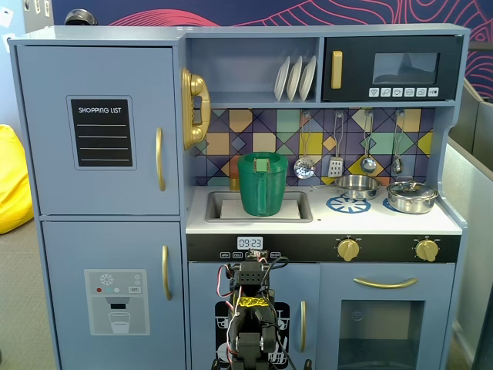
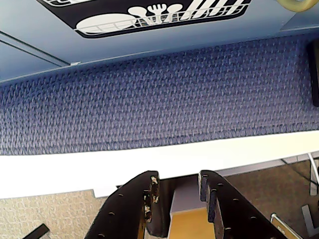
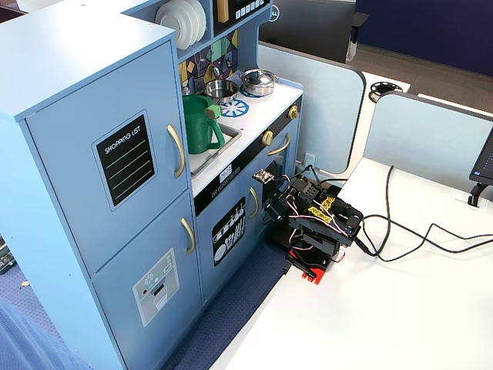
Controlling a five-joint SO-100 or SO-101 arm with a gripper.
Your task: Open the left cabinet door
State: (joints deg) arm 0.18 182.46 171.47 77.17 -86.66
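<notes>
The left cabinet door (image 1: 100,181) is the upper grey-blue door with the black "SHOPPING LIST" panel and a vertical gold handle (image 1: 159,159). It is shut, flush with the cabinet, in both fixed views (image 3: 115,166). My arm (image 1: 250,312) sits folded low on the white table in front of the kitchen's middle, well below and to the right of that door (image 3: 312,223). In the wrist view my gripper (image 2: 177,178) points down past the table edge. Its jaws stand a little apart with nothing between them.
Below the door is a shut door with a water-dispenser panel (image 1: 115,301). The small door with a dishes picture (image 2: 149,15) faces the arm. Blue carpet (image 2: 159,94) lies between kitchen and white table (image 2: 60,169). A green pitcher (image 1: 263,185) stands in the sink. Cables (image 3: 416,231) trail across the table.
</notes>
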